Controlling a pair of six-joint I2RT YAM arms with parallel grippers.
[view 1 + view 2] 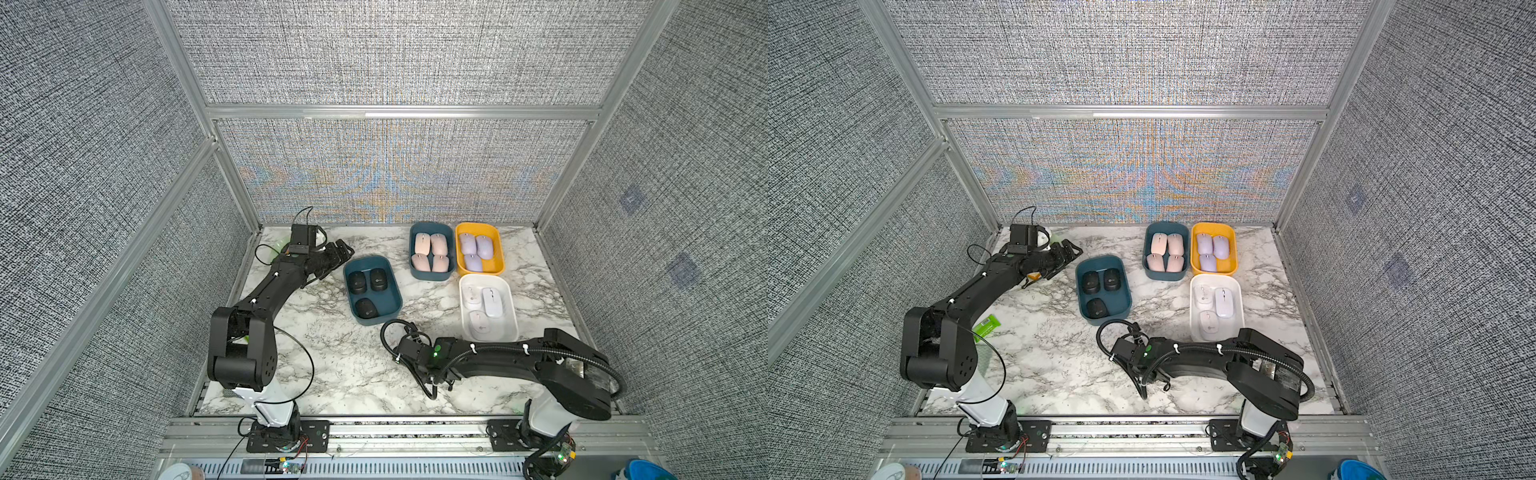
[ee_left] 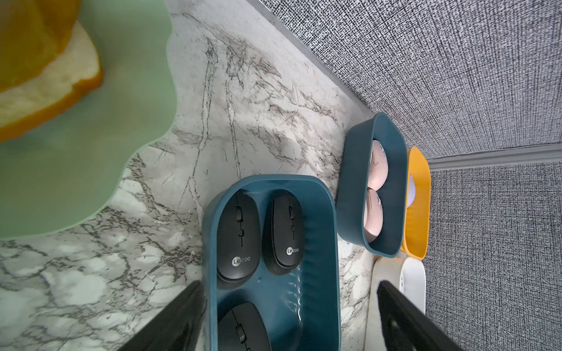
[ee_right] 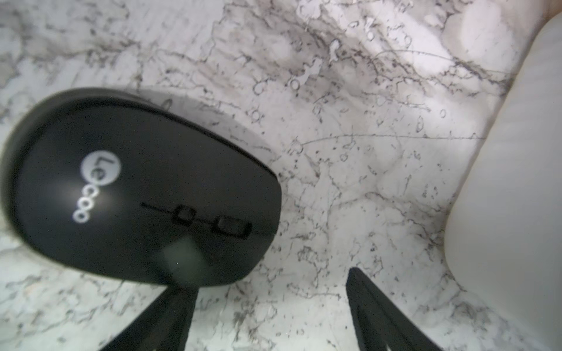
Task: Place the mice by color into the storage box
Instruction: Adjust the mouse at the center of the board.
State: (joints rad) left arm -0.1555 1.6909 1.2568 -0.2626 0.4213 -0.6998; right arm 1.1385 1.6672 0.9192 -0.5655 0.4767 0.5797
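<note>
Only my right wrist view shows the fourth black mouse (image 3: 137, 188), which the arm (image 1: 498, 359) hides in both top views: a glossy oval with a Lecoo logo, lying on the desk (image 3: 380, 146) near the white box (image 3: 511, 182). My right end effector (image 3: 266, 282) stands wide and grips nothing, one finger at the mouse's edge. The left end effector (image 2: 287, 285), also wide and empty, hangs beside the teal box (image 1: 388, 301) holding three black mice (image 1: 357, 281).

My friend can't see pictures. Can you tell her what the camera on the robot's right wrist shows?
A black computer mouse with a white Lecoo logo lies on a marble table, not yet in a box. The right gripper is open beside it, one fingertip over its edge, and a white box stands nearby.
</note>
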